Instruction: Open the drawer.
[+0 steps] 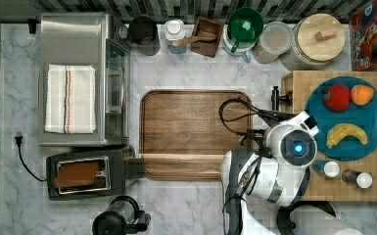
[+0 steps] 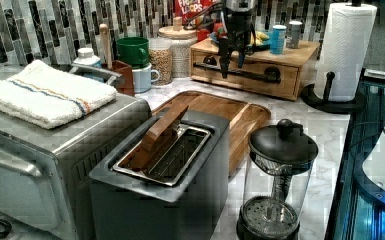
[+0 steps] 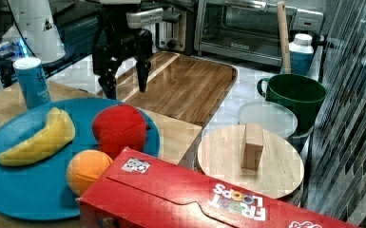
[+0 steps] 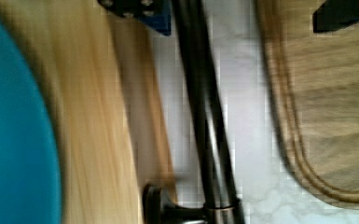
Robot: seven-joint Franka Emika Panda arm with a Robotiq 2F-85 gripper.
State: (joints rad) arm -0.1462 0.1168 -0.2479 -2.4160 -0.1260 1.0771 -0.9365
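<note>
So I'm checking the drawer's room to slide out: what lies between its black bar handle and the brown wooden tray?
In the wrist view, only a strip of bare marble counter lies between the bar handle and the wooden tray.

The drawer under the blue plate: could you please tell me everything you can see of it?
The drawer is a shallow, light-wood box front under a wooden slab bearing the plate. A long black bar handle runs across its front on two black mounts. It looks closed, its front about flush with the casing. It sits on the marble counter beside the brown tray. The gripper hangs above the handle, jaws open, not touching the bar.
</note>
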